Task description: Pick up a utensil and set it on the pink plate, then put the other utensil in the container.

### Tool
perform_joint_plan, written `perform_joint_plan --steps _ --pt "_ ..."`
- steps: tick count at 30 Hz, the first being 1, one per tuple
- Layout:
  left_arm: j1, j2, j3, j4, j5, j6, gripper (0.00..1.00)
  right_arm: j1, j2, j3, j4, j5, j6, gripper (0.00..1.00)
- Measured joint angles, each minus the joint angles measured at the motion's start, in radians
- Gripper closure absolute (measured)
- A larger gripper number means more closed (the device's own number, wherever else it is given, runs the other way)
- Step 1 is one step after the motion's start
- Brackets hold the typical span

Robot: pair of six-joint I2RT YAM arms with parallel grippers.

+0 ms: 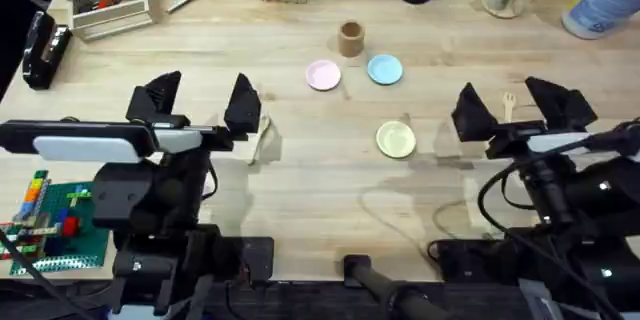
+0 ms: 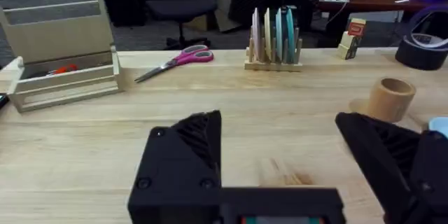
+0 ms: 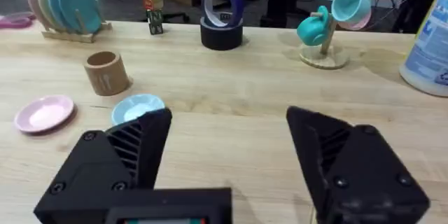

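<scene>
Overhead, the left arm's black two-fingered tool (image 1: 205, 103) sits at the left of centre, its fingers spread wide apart and holding nothing. Just to its right lies the slim pale wooden utensil with a rounded end (image 1: 260, 138), flat on the light wooden worktop (image 1: 320, 200) beside the right-hand finger. In the left wrist view a pale blur of wood shows on the worktop between the two open fingers.

Over at the right of the frame, the right arm's black tool (image 1: 512, 108) is likewise open and empty — the small pale wooden fork with short tines (image 1: 508, 105) lies in the gap between its fingers, tines toward the top of the frame.

Between the two arms the dishes cluster in the upper middle: the small round pale pink plate (image 1: 322, 75) sits bare, with a light blue plate (image 1: 385, 69) just to its right and a pale yellow plate (image 1: 396, 139) lower down, nearer the right arm. The small brown cylindrical cup (image 1: 350, 37) stands upright just above the pink and blue plates. In the right wrist view the cup (image 3: 106, 72), pink plate (image 3: 45, 113) and blue plate (image 3: 136, 108) sit at the left, beyond the open fingers.
</scene>
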Motion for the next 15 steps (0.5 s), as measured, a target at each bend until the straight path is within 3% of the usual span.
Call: perform_joint_plan --steps 10,15 --pt "0.0 0.0 0.002 0.001 0.0 0.0 0.007 0.0 0.0 0.009 -0.013 0.0 -0.021 0.005" --pt "0.0 0.0 0.051 -0.031 0.0 0.0 0.007 0.0 0.002 0.065 -0.113 -0.016 -0.031 0.005"
